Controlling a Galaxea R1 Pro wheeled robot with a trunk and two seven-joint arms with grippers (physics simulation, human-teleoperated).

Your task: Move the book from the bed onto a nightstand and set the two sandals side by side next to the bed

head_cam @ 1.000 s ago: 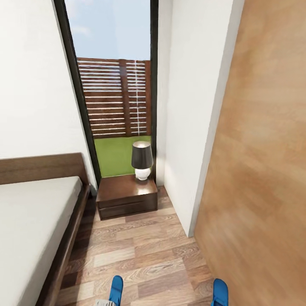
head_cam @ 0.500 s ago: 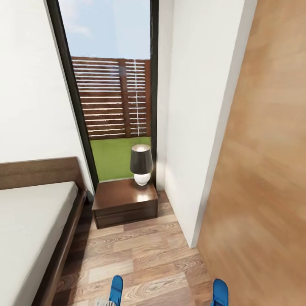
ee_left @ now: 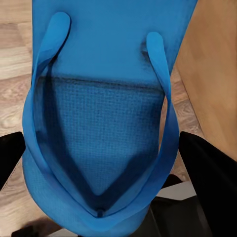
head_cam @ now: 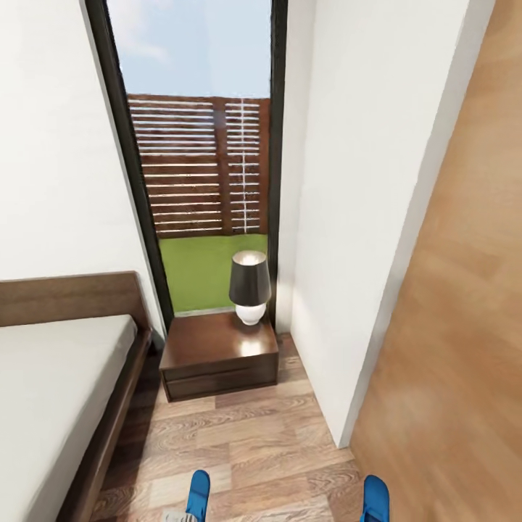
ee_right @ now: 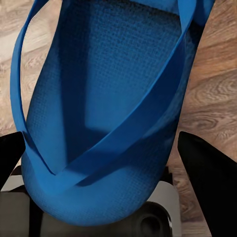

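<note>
Now each arm holds one blue sandal, the left sandal [head_cam: 197,494] and the right sandal [head_cam: 375,498], with the jaws clenched on them above the floor [head_cam: 246,442]. Ahead, the nightstand [head_cam: 217,355] with a lamp [head_cam: 250,288] sits just beside the bed [head_cam: 58,391].
</note>
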